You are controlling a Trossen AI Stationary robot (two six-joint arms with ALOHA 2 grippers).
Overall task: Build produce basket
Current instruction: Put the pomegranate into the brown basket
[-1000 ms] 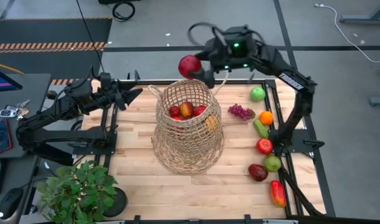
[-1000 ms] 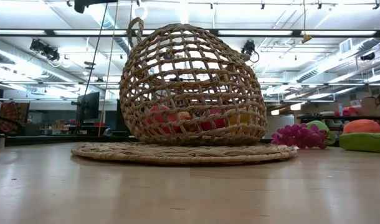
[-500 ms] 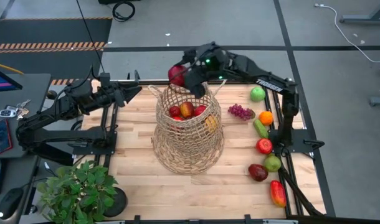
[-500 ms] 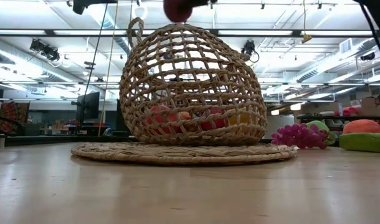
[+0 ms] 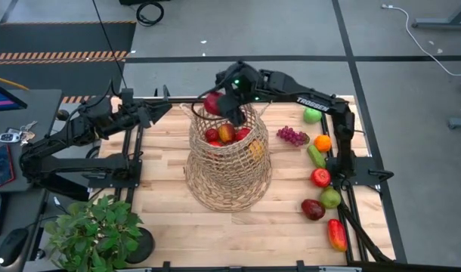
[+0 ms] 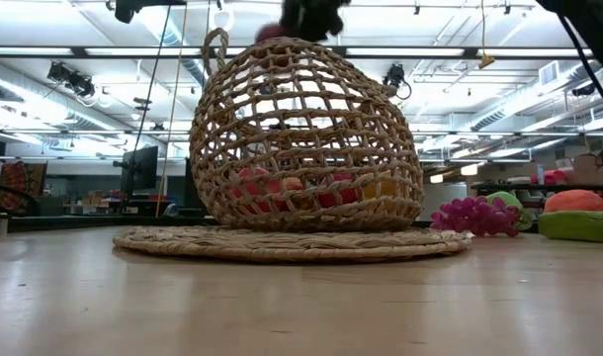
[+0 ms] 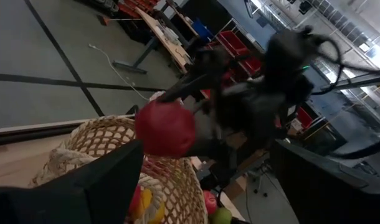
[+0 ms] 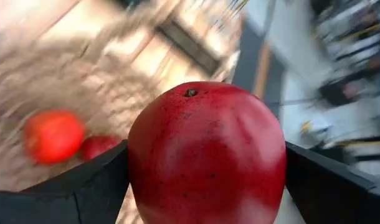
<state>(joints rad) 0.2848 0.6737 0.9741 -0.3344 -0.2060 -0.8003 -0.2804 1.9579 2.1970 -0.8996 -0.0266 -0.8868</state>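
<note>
1. The basket (image 5: 229,155): tall tan open-weave wicker with a bulging body, a narrower neck and thin loop handles. It stands at the centre of the bench (image 5: 162,189), on a flat woven mat (image 6: 292,243) that shows in the low view.
2. Basket contents: several red and yellowish produce pieces (image 5: 225,134) lie at the bottom, seen through the mouth and the weave.
3. Right gripper (image 5: 215,104): upper centre of the high view, at the basket's rim. Its jaws stand wide, grasping a red apple (image 8: 205,152), glossy and dark-speckled.
4. Loose produce at the right of the high view: purple grapes (image 5: 292,136), a green apple (image 5: 312,114), an orange (image 5: 323,142) and more pieces in a line down the bench's right edge.
5. Left gripper (image 5: 161,112): upper left, apart from the basket; its jaws stand open.
6. A leafy potted plant (image 5: 94,230) sits at lower left.
</note>
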